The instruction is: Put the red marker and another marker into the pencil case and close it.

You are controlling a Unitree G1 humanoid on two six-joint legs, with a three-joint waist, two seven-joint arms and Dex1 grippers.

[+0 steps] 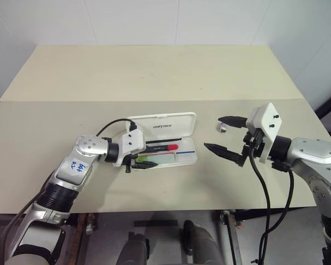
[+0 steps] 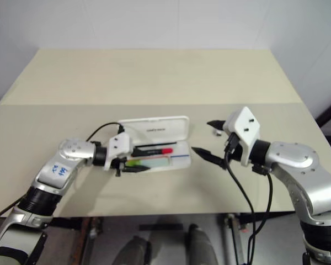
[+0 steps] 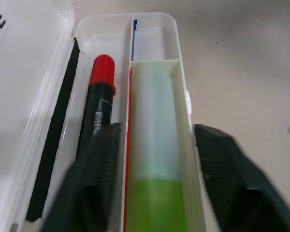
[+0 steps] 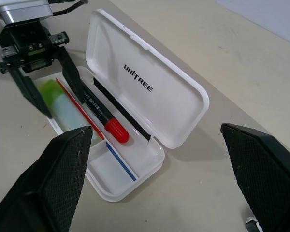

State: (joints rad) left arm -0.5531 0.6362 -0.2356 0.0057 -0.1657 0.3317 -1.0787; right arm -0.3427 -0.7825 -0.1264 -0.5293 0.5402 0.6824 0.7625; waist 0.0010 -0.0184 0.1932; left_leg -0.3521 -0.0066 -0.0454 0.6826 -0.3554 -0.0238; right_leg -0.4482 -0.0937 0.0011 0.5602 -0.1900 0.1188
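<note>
Both markers lie in the pencil case (image 4: 150,159); left gripper (image 4: 46,87) straddles the green highlighter (image 3: 154,193) with fingers parted, right gripper (image 1: 227,136) spread wide. Lift clear, then fold the lid (image 4: 145,77) down.

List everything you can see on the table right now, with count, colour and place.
pencil case: one, white, open, near table centre
red marker: one, red and black, inside the case's back compartment
green highlighter: one, light green with pale cap, inside the case's front compartment
small clip-like object: one, silver-grey, on the table right of the case
table: one, beige
left tool: one, black fingers open around the highlighter
right tool: one, black fingers wide open, right of the case
</note>
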